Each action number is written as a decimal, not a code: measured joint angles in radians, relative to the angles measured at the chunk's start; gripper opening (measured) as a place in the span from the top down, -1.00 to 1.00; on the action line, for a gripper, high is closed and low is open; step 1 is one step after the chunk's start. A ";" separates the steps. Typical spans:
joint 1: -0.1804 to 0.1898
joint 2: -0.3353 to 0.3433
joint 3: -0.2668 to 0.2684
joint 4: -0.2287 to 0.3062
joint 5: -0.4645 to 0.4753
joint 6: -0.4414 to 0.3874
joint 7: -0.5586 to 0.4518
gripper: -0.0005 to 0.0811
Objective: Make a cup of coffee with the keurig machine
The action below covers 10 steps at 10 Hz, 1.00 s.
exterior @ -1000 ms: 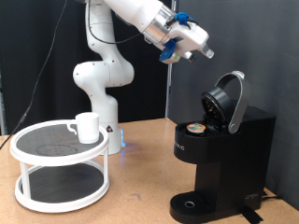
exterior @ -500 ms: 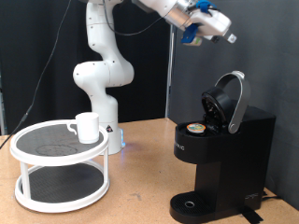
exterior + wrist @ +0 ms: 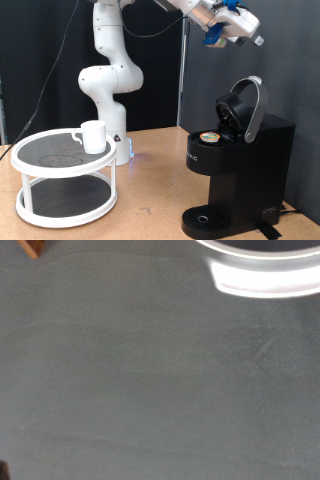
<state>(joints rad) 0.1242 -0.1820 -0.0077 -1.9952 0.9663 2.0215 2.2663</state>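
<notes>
exterior view: the gripper (image 3: pixel 243 28) is hanging high above the keurig machine (image 3: pixel 237 165), which is standing at the desk's right edge with lid raised and pod seated. finger spacing cannot be told. the cup (image 3: pixel 93 135) is sitting on the rack (image 3: pixel 62 178) near the left edge, so brewing risks spilling onto the drip tray.

wrist view: grey surface, a pale rim and bits of the fingertips are showing.

Raised lid (image 3: pixel 247 108) overhangs pod seat (image 3: pixel 209 138); open air above, pincer (image 3: pixel 238 30) well clear.

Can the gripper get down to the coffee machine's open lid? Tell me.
Probably yes: the gripper hangs high above the coffee machine, whose lid stands open, with nothing between them.
</notes>
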 joint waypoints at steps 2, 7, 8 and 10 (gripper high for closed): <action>0.010 0.005 0.045 0.000 -0.037 0.027 0.039 -0.81; 0.024 0.025 0.140 -0.002 -0.071 0.113 0.099 -0.81; 0.024 0.030 0.148 -0.003 -0.079 0.129 0.115 -0.81; 0.024 0.036 0.158 -0.009 -0.102 0.168 0.126 -0.81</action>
<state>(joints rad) 0.1479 -0.1455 0.1505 -2.0044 0.8640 2.1894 2.3924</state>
